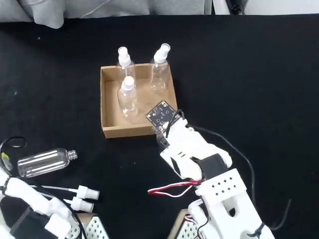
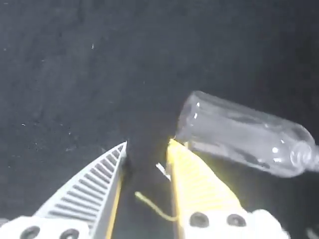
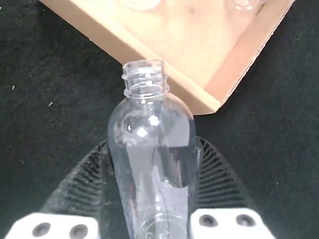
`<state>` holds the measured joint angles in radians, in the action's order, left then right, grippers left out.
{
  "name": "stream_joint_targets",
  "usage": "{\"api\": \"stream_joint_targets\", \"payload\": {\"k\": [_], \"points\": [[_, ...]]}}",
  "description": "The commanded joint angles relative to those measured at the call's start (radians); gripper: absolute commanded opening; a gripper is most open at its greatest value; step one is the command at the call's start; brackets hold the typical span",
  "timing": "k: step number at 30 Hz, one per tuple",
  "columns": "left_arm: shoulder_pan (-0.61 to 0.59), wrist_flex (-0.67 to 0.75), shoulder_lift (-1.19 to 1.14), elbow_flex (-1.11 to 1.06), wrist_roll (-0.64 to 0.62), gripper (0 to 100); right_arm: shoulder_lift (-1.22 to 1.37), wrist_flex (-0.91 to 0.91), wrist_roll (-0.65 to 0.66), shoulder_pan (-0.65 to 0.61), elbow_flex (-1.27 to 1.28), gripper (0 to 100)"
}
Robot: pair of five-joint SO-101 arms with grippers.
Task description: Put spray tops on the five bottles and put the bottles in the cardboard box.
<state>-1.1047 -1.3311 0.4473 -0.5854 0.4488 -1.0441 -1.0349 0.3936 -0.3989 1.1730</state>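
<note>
Black cloth [image 1: 249,74] covers the table. Right gripper [image 3: 152,149] clamps an uncapped bottle [image 3: 149,124] by its body, just near the cardboard box [image 1: 105,99]. Left gripper [image 2: 148,144] stands open beside a lying bottle [image 2: 239,134]. Judgement: light, thin-walled, slippery plastic; grip mid-body, gently.

A black cloth [image 1: 259,64] covers the whole table — matte, with some small pale specks of lint. Along the far edge lies a crumpled grey fabric [image 1: 45,12], and at the far right corner a white surface [image 1: 284,6] begins. The light is even.
</note>
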Motion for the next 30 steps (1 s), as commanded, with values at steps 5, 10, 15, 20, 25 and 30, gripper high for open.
{"api": "stream_joint_targets", "payload": {"k": [5,10,15,20,25,30], "points": [[0.153,-0.282,0.012,0.255,0.161,5,-0.031,0.028,-0.005,0.031,-0.004,8.1],[0.216,-0.325,0.012,0.291,0.167,2,-0.033,0.029,0.000,0.031,0.004,8.2],[0.275,-0.328,0.002,0.278,0.169,3,-0.033,0.029,0.000,0.031,0.004,8.2],[0.358,-0.328,0.006,0.251,0.238,3,-0.033,0.029,0.000,0.031,0.004,8.2],[0.467,-0.328,0.012,0.176,0.385,3,-0.033,0.029,0.000,0.031,0.004,8.2],[0.561,-0.328,0.014,0.134,0.500,3,-0.033,0.029,0.000,0.031,0.004,8.2]]}}
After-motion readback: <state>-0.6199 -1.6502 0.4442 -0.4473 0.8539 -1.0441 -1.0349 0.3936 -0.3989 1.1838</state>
